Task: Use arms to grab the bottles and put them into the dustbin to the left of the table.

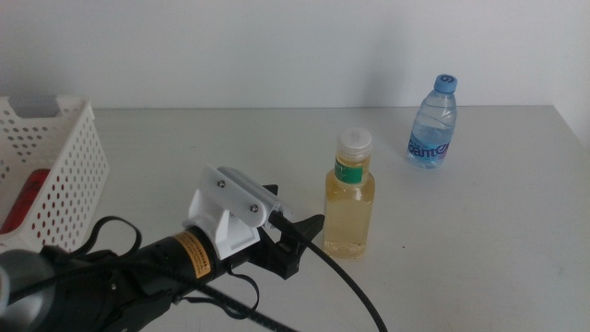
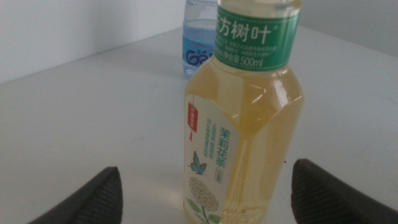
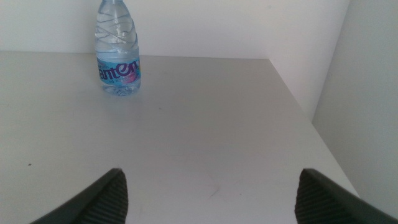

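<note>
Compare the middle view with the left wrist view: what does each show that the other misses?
Only the middle view shows the white perforated dustbin at the table's left edge with something red inside, the yellow bottle's white cap, and the left gripper seen from outside, close beside that bottle. The right gripper is out of this view.

Only the left wrist view shows the printed label on the yellow bottle and the left gripper's jaws spread wide, the bottle standing between them but untouched.

Both show the yellow bottle, the blue-labelled water bottle behind it, and the grey table.
</note>
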### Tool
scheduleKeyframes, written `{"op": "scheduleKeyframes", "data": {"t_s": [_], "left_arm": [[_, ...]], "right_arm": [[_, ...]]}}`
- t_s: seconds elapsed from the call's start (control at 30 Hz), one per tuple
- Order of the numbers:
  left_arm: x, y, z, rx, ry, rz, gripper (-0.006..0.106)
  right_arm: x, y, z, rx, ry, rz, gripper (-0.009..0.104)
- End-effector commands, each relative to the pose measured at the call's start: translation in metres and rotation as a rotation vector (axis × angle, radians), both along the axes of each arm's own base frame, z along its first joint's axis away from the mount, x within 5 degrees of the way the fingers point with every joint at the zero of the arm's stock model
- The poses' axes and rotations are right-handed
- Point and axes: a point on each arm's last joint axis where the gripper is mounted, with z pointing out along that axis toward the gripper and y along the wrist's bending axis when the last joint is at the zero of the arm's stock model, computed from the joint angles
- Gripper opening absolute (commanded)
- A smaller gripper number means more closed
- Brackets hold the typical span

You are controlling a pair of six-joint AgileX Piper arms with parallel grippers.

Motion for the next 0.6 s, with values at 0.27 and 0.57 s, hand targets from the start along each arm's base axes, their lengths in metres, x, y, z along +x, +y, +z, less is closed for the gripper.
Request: {"op": "scheduleKeyframes", "data": {"t_s": [0.27,0.57], "left_arm": [[0.048,-0.023,0.012,-0.076,-0.04,-0.169,0.092],[0.079,-0.047,0.005,-0.107,-0.035,-0.245,0.092]], "right_arm": [[-0.001,-0.001,0.011,-0.028,-0.101,-0.011,0.07],[-0.001,-0.001,0.011,-0.028,-0.101,-0.011,0.07]]}}
